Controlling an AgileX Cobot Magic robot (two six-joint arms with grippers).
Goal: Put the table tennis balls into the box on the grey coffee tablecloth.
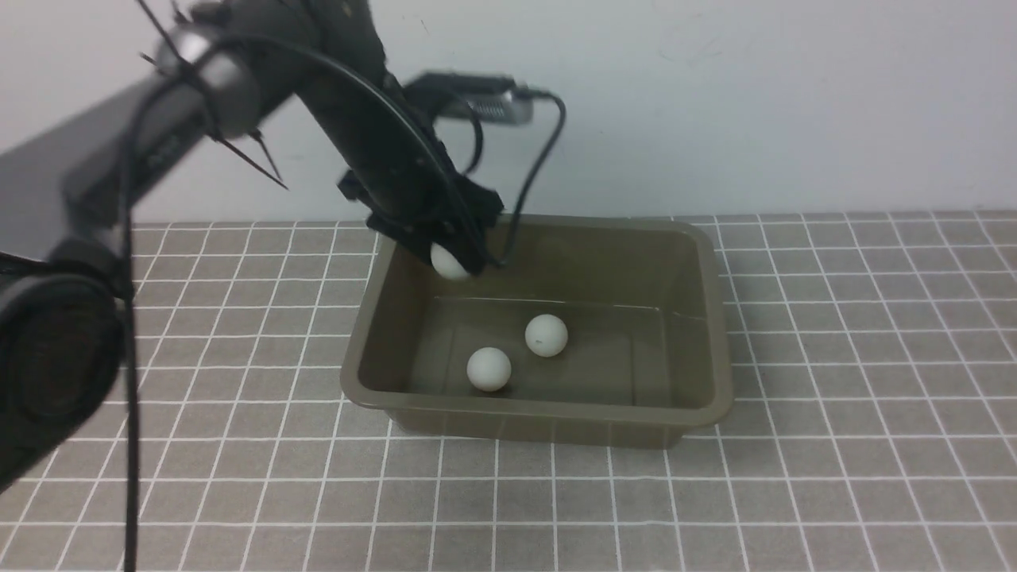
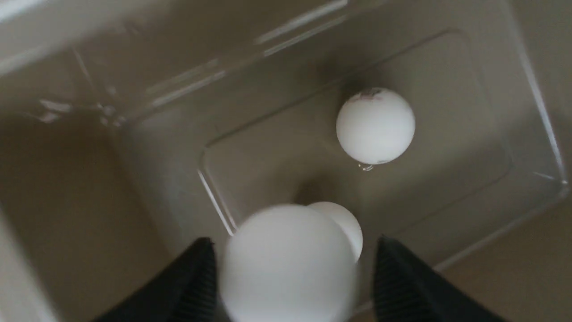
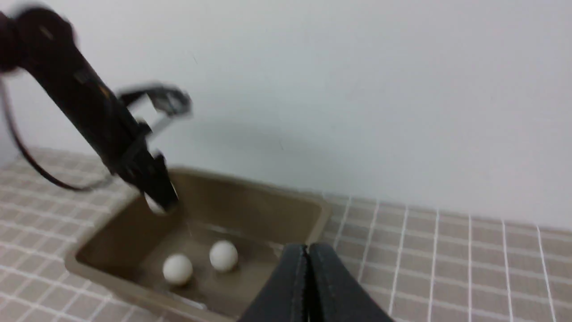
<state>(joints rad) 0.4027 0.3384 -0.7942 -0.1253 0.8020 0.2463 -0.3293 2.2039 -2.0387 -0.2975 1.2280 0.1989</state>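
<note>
The olive-grey box [image 1: 719,318] stands on the grey coffee tablecloth [image 1: 874,373]. Two table tennis balls [image 1: 546,334] [image 1: 488,369] lie on its floor. My left gripper [image 1: 462,256] hangs over the box's back left corner with a third ball [image 1: 448,263] at its tips. In the left wrist view this ball [image 2: 288,264] is blurred between the open fingers [image 2: 402,277], with a gap on one side. Behind it lie one ball [image 2: 375,125] in full and another [image 2: 348,226] partly hidden. My right gripper [image 3: 307,250] is shut and empty, off to the box's [image 3: 322,210] right.
A plain white wall [image 1: 755,103] rises just behind the cloth's far edge. The left arm's cable [image 1: 540,159] loops down to the box's back rim. Gridded cloth spreads around the box on all sides.
</note>
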